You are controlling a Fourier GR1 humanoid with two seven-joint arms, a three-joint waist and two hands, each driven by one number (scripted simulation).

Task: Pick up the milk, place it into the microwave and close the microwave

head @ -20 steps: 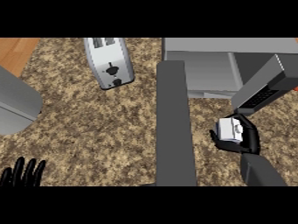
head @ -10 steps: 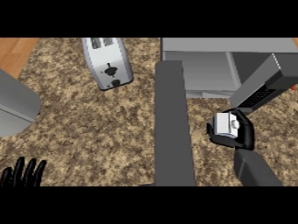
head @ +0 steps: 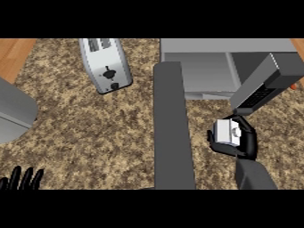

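Head view: small white milk carton [head: 226, 132] clasped in black right hand [head: 244, 145], just below open grey microwave [head: 203, 73].
Wrapped by curled fingers and thumb; shifted slightly left toward tall grey microwave door [head: 174, 133] since half a second ago. At lower left, resting black left hand [head: 19, 179], fingers straight, side by side.

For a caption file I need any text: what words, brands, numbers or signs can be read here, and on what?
No text can be read.
On the milk in the right hand: no legible print.
On the microwave keypad: marks too small to read.
On the toaster: no lettering shows.
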